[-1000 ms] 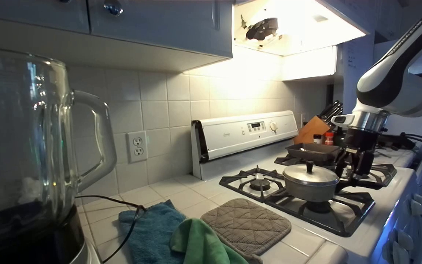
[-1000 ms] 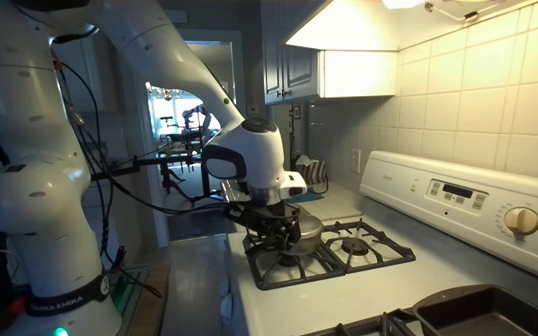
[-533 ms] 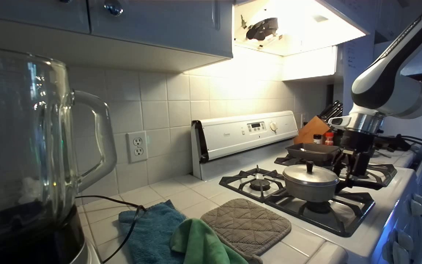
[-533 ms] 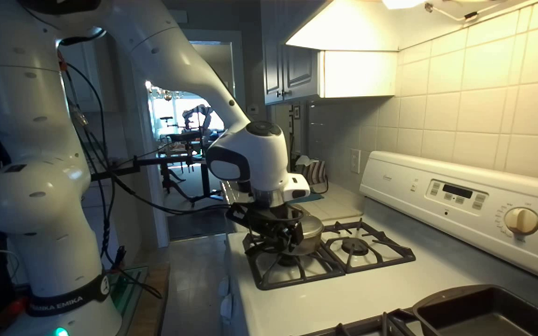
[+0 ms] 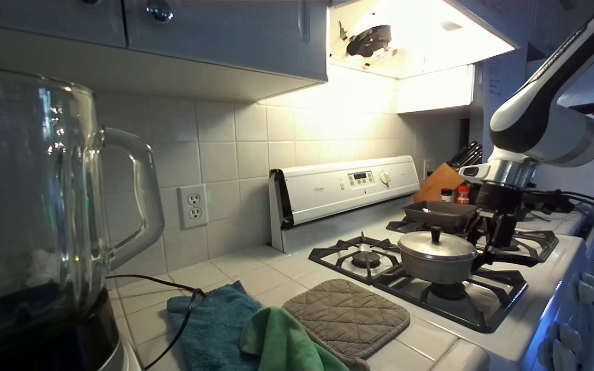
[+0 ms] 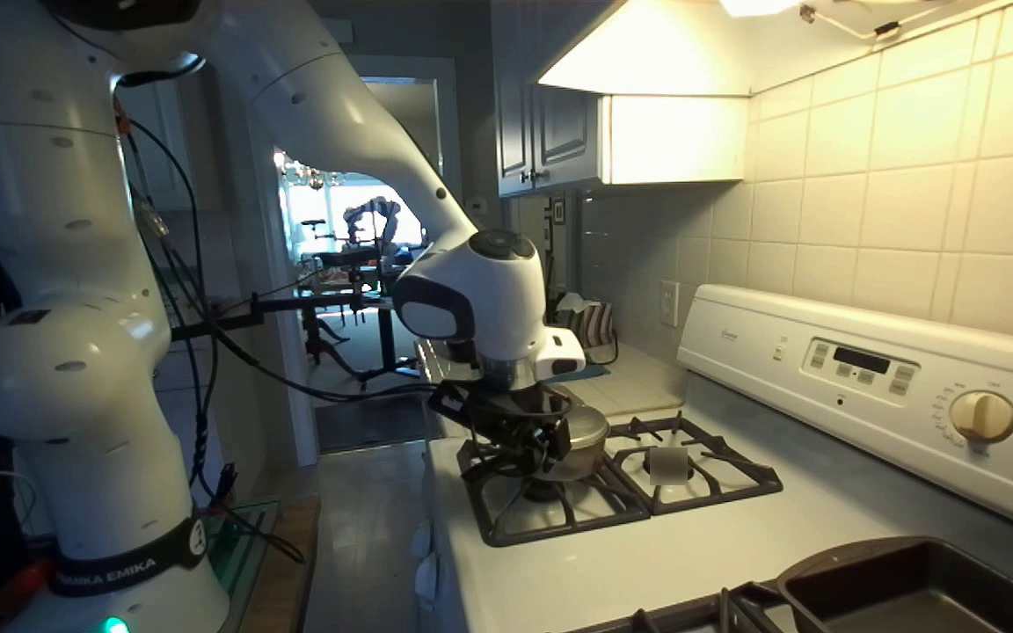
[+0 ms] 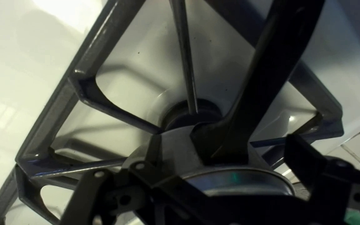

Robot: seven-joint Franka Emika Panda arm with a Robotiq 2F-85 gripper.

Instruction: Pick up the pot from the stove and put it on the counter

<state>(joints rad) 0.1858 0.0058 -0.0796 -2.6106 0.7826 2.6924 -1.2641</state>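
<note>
jaws gape wide, empty, by the black handle (image 7: 264, 81) of the pot (image 5: 437, 265) on the stove (image 6: 700, 532); approach looks nearly done, grip and carry to the worktop (image 5: 248, 270) remain.

The pot (image 5: 437, 263) is silver, stove (image 6: 586, 563) white, mat (image 5: 348, 319) quilted grey.
</note>
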